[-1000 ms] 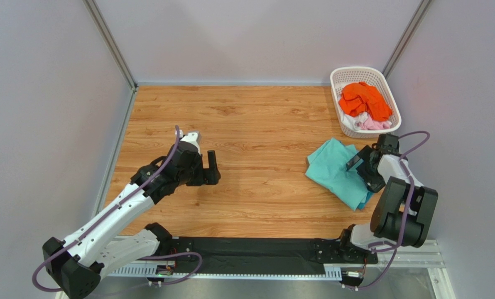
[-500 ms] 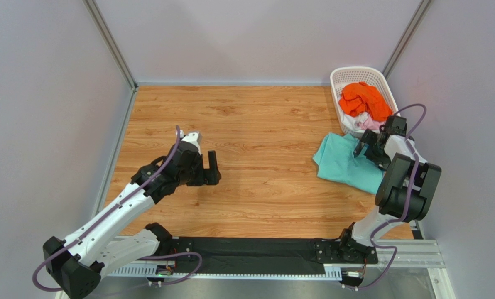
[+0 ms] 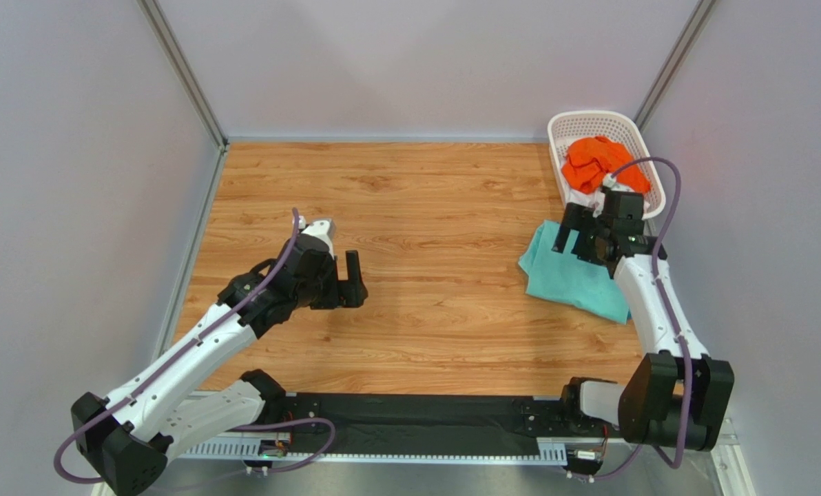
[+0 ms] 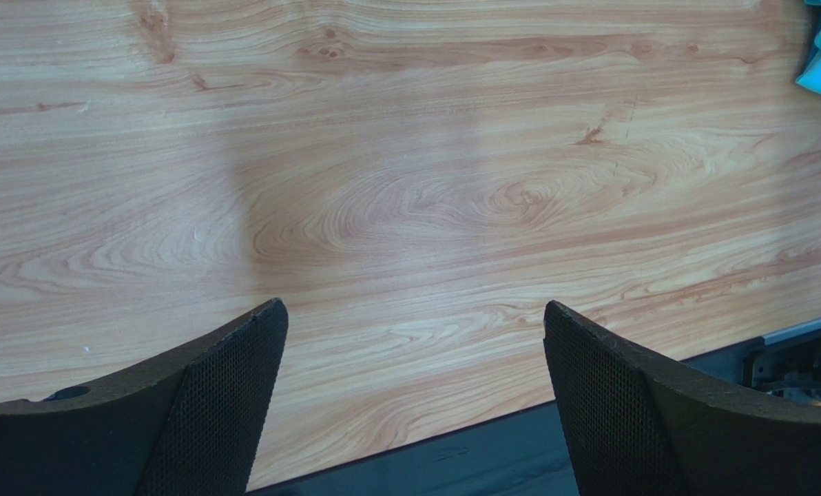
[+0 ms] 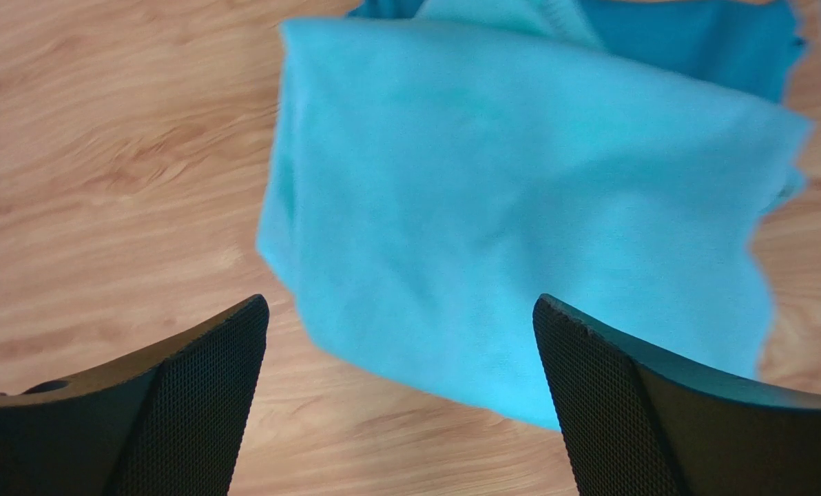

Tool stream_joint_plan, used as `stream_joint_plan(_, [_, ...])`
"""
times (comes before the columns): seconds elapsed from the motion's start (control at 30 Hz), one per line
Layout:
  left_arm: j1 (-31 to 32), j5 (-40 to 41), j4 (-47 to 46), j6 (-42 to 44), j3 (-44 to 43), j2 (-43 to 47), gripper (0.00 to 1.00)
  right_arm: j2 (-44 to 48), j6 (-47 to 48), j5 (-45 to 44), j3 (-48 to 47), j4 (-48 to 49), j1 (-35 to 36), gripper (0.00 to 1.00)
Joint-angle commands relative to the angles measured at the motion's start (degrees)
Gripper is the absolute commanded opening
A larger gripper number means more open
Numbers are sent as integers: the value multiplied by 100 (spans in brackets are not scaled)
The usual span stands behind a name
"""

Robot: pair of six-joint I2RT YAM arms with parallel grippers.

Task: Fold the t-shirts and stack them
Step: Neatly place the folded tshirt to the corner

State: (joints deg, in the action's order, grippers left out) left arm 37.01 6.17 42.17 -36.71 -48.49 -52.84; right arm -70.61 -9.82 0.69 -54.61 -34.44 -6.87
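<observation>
Step, I judge: fetching a shirt to fold. My right gripper [image 3: 578,233] hangs wide open and empty at the basket's [image 3: 591,116] near end, above the mint green t-shirt [image 3: 575,277] lying just beside it. The orange t-shirt [image 3: 596,160] sits inside. My left gripper [image 3: 351,277] is open and empty, well apart. Next: descend and pinch one cloth layer only.

Bare table [image 3: 435,207] runs open from the left gripper [image 4: 413,315] across to the mint tee [image 3: 575,281]. At the right edge the mint tee and the basket [image 3: 591,116] behind it, with the right arm [image 3: 663,310] above, fill the room; walls [image 3: 425,62] shut three sides.
</observation>
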Motion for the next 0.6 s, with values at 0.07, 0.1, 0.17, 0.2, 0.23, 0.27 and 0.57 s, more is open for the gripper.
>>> stream_joint_plan(0.07, [-19, -99, -122, -29, 15, 142, 100, -242, -248, 415, 83, 393, 1168, 100])
stream_joint_plan(0.1, [-19, -108, -122, -47, 41, 168, 100, -347, -274, 406, 65, 463, 1275, 100])
stream_joint_plan(0.17, [-19, -116, -104, -99, 94, 221, 100, -777, -292, 406, -119, 621, 1625, 100])
stream_joint_plan(0.2, [-19, -108, -113, -117, 120, 274, 100, -988, -318, 362, -216, 614, 1750, 100])
stream_joint_plan(0.23, [-19, -99, -113, -135, 138, 283, 100, -1181, -318, 292, -356, 587, 1881, 100])
stream_joint_plan(0.27, [-19, -90, -113, -161, 155, 309, 100, -1592, -318, 74, -592, 535, 2022, 100])
stream_joint_plan(0.57, [-19, 68, 28, -258, 252, 476, 100, -3196, -670, -605, -1368, 394, 2322, 100])
